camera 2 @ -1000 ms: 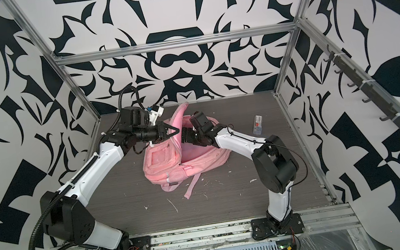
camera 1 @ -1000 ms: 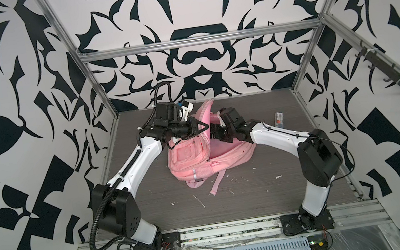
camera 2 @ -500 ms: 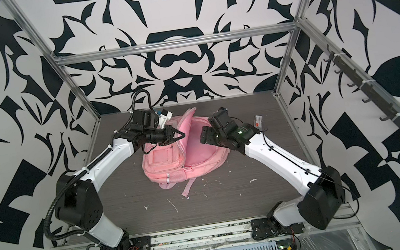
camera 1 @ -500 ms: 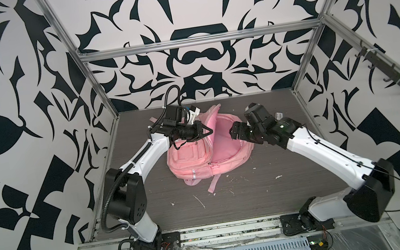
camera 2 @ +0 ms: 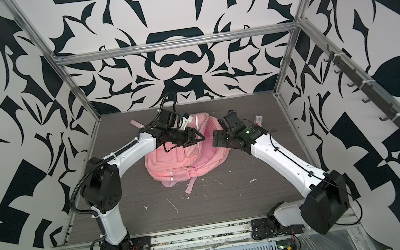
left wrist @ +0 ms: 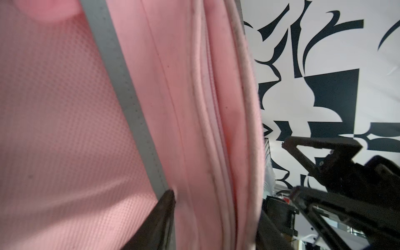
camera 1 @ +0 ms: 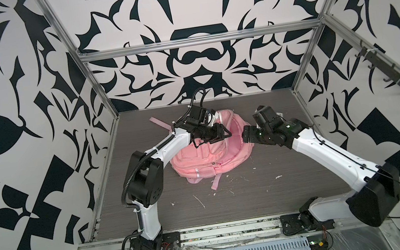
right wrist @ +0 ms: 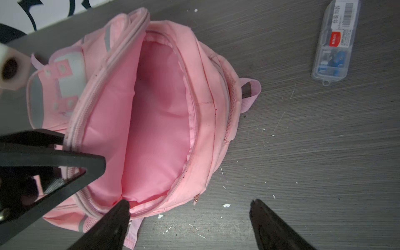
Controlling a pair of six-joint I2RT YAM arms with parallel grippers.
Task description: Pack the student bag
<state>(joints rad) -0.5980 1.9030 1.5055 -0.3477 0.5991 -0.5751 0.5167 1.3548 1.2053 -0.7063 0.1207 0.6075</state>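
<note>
Both top views show us a gray table (camera 1: 268, 187) inside black-and-white walls (camera 1: 198, 64). We see the left gripper (camera 1: 224, 135) partly open, one jaw on each side of the front flap of the student bag (camera 1: 208, 156). The right gripper (right wrist: 190, 205) hangs wide open, holding nothing. The pink bag lies toward the table's back, unzipped, showing pink lining. A clear box (right wrist: 335, 41) lies near it.

Top views bright, evenly lit, sharp (shadows soft). Left wrist view: soft pink fabric backpack (left wrist: 86, 129) close, blurred. Right wrist view dimmer, black right pincer (right wrist: 189, 202) defocused.
</note>
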